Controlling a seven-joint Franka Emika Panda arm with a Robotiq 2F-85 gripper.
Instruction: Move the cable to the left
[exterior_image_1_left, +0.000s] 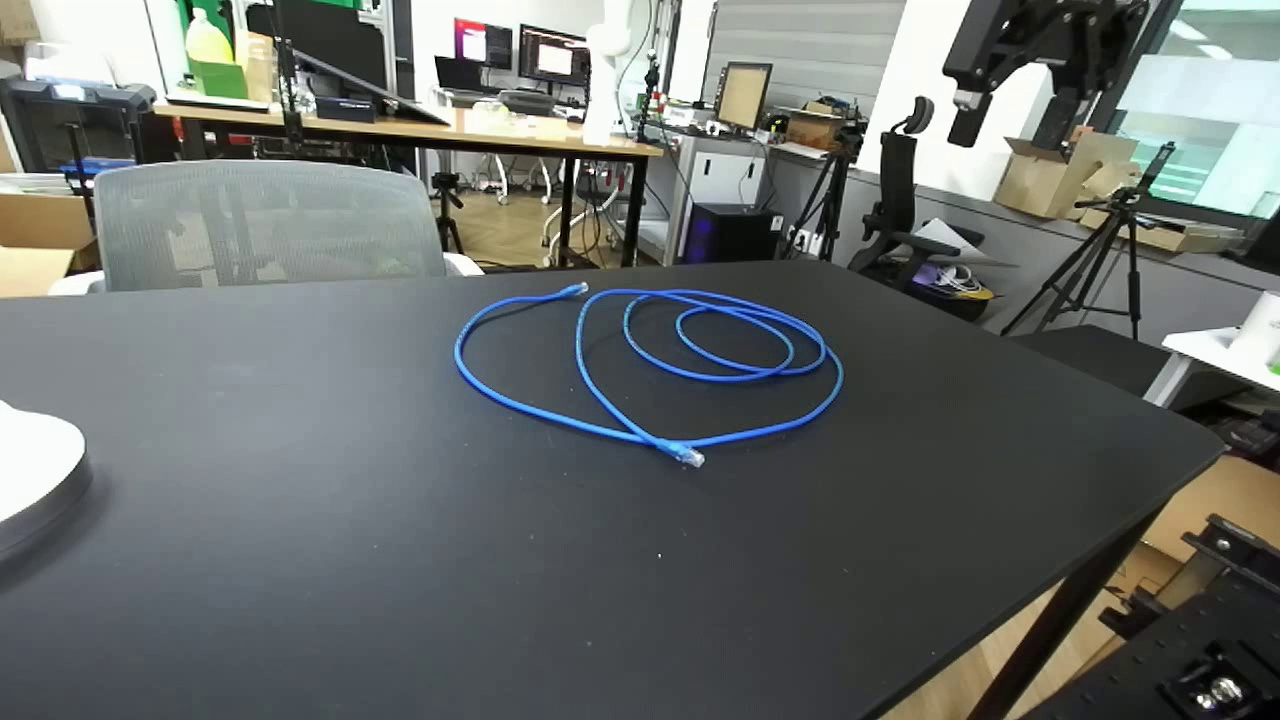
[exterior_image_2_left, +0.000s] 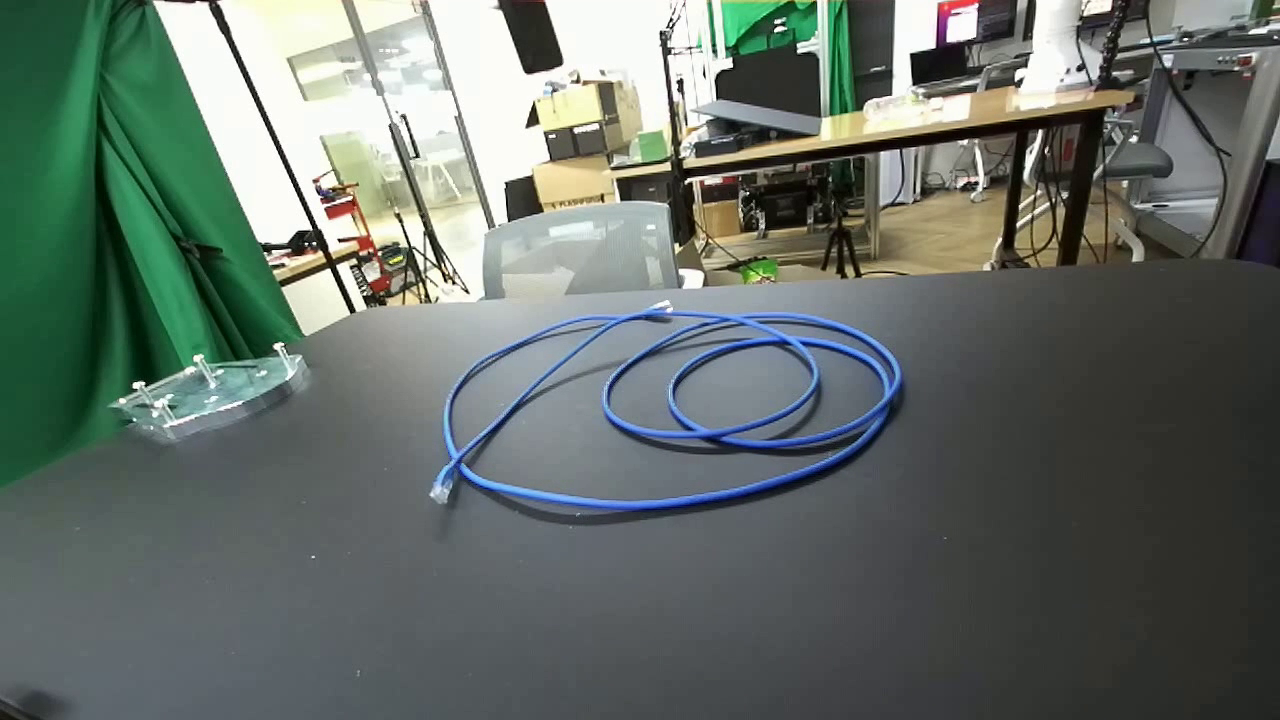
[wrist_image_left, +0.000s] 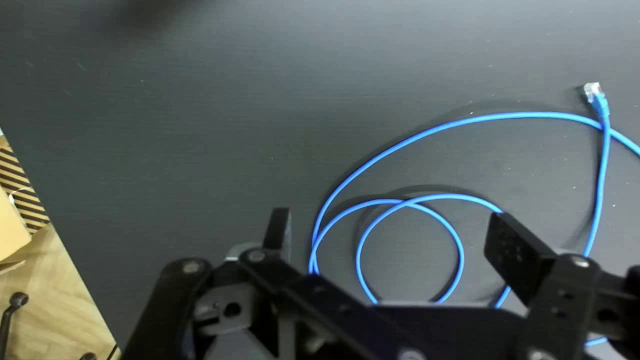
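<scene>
Your gripper hangs high over the tabletop, its fingers spread wide and holding nothing. The cable lies on that tabletop in loose, overlapping loops, upper middle of the frame in an exterior view and lower right in the wrist view. The step in hand looks like lining up the grasp. Aim for the lower middle of the wrist view, where two strands meet: closing across them there could take both in one pinch. Bring the fingers down almost to the tabletop (the cable is thin, so a high pinch would likely miss), then close gently. Lift only a little and carry slowly, since loose loops may well trail or open out.
</scene>
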